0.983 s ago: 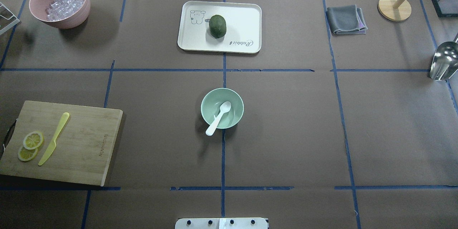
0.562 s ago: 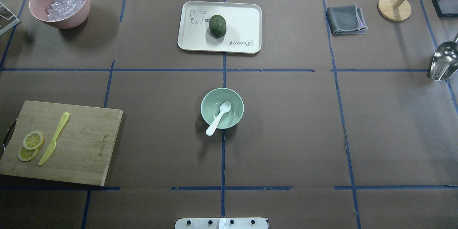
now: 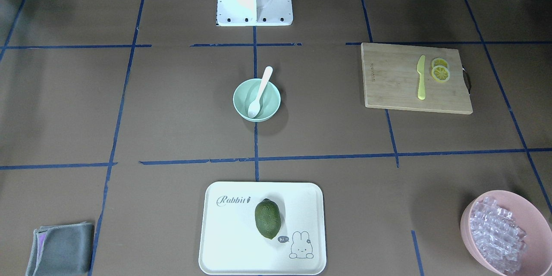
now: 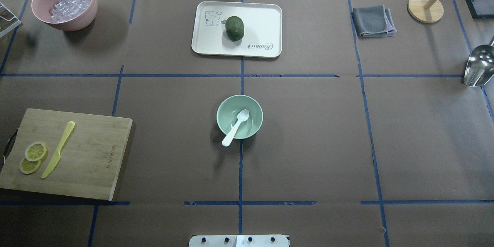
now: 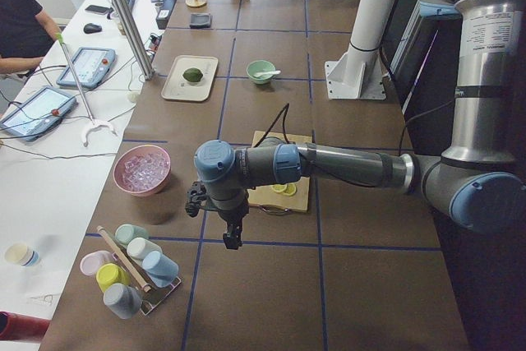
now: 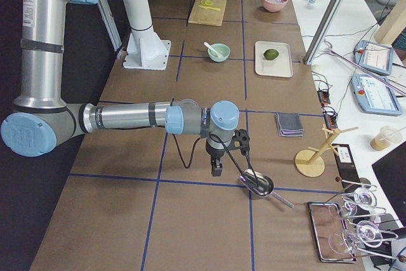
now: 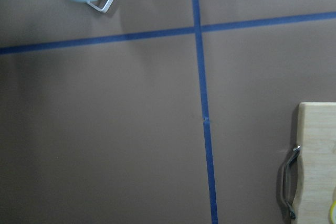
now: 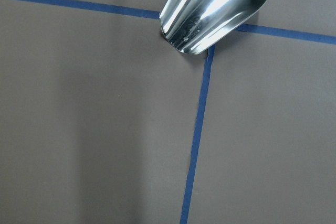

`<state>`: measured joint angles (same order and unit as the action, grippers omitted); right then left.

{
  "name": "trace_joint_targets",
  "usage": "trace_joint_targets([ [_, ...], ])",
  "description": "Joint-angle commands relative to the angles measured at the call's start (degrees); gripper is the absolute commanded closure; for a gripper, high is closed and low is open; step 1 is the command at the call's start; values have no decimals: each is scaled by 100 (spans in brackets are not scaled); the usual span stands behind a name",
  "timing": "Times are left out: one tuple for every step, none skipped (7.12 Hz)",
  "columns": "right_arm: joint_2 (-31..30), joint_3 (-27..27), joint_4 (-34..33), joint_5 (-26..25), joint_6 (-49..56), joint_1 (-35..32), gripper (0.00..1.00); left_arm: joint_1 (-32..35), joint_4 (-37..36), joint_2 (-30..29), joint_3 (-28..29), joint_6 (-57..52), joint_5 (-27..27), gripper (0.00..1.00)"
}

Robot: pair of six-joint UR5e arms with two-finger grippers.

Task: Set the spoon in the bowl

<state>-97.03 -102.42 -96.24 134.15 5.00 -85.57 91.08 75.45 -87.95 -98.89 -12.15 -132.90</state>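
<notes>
Two grippers, and neither is near the work. The left gripper [image 5: 233, 240] hangs high over the table near a rack of cups [image 5: 131, 273]. The right gripper [image 6: 217, 169] hangs just beside a metal scoop [image 6: 257, 184]. Both show only in the side views, so I cannot tell whether either is released or clenched.

The spoon [image 4: 236, 126] lies in the bowl [image 4: 255, 123], well apart from both grippers and roughly between them along the table. On that evidence I judge the placement done, with nothing visibly left to do.

The spoon's long axis runs on a diagonal. Its scoop rests low inside the bowl, pointing away from the robot's base and slightly toward the right gripper's end. Its handle leans on the rim and overhangs it toward the base and the left gripper's end.
</notes>
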Motion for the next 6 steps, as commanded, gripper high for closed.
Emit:
trace_joint_targets([
  [17,64,0,-3,-16,-3,0,-11,4,94,-139,45,-51,0],
  [17,64,-9,6,-25,5,0,-11,13,155,-130,29,-52,0],
  [17,47,0,6,-25,5,0,-11,74,269,-209,2,-52,0],
  [35,12,0,6,-8,5,0,-11,83,287,-166,2,-61,0],
  [70,20,0,6,-34,5,0,-11,66,287,-209,11,-87,0],
  [105,38,-9,-3,-43,5,0,-11,75,296,-166,2,-87,0],
])
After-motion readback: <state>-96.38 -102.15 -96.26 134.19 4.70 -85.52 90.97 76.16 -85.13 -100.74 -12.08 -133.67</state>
